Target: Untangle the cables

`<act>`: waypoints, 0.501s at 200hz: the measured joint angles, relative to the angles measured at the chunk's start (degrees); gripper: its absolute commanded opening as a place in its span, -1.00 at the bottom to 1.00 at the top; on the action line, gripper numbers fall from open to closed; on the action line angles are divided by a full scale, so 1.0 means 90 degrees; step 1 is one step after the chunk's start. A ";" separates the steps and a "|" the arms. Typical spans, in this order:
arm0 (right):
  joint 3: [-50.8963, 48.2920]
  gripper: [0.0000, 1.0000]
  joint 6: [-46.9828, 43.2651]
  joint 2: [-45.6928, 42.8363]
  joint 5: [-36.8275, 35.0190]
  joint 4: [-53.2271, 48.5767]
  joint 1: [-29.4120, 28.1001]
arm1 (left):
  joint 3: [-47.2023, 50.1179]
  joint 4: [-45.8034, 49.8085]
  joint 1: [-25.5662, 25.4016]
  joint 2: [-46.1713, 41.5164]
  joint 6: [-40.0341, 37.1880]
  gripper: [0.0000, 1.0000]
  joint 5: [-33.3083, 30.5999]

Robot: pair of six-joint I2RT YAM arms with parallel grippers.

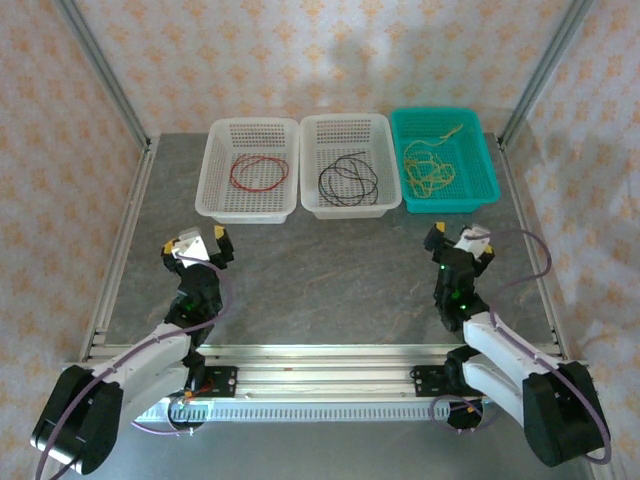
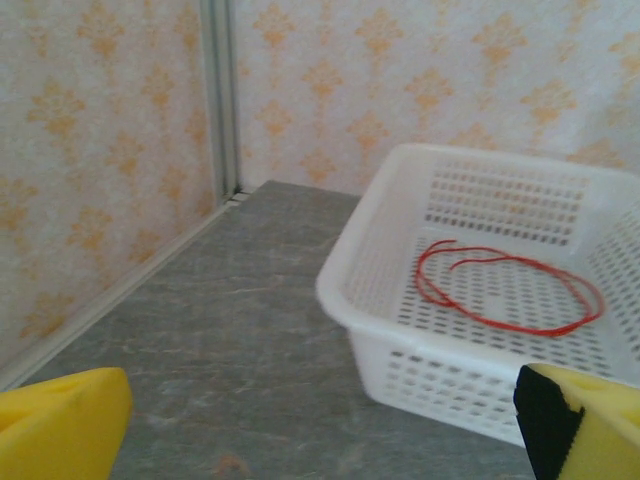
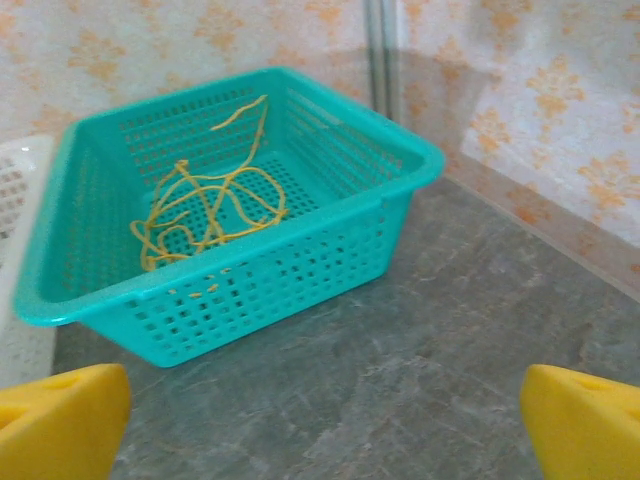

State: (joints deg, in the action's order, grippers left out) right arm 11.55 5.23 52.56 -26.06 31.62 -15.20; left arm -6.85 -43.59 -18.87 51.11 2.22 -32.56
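Three perforated plastic tubs line the far edge of the grey table: the left white basket holds a red wire loop, the middle white basket black wire loops, the teal basket tangled yellow wire. Nearer me, the left gripper and right gripper gape wide, empty.

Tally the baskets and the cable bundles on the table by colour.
White perforated plastic baskets: 2
Teal perforated plastic basket: 1
Red thin wire bundle: 1
Black thin wire bundle: 1
Yellow thin wire bundle: 1
Total: 6
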 measured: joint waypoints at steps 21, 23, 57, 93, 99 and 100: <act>-0.0347 0.99 -0.0027 0.0177 0.0114 0.0478 0.0282 | 0.0114 -0.0316 0.0223 0.0437 -0.0134 0.99 -0.0012; -0.0381 0.99 -0.0027 0.0211 0.0134 0.0520 0.0308 | 0.0117 -0.0347 0.0238 0.0481 -0.0141 0.99 -0.0007; -0.0534 0.99 -0.0209 0.0857 0.0415 0.1144 0.0520 | 0.0182 -0.1112 0.0522 0.1355 -0.0274 0.99 0.0117; -0.0520 0.99 -0.0457 0.1515 0.0741 0.2006 0.0537 | 0.0177 -0.2091 0.0702 0.2227 -0.0447 0.99 0.0554; -0.0520 1.00 -0.0493 0.1622 0.0806 0.2176 0.0546 | 0.0172 -0.2259 0.0743 0.2361 -0.0466 0.99 0.0629; -0.0520 1.00 -0.0498 0.1632 0.0811 0.2198 0.0546 | 0.0172 -0.2278 0.0748 0.2378 -0.0469 0.99 0.0641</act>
State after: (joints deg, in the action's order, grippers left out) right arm 6.87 0.75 67.24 -18.76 51.40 -10.28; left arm -5.30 -64.10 -12.14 72.51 -2.00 -26.79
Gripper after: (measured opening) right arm 0.998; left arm 0.994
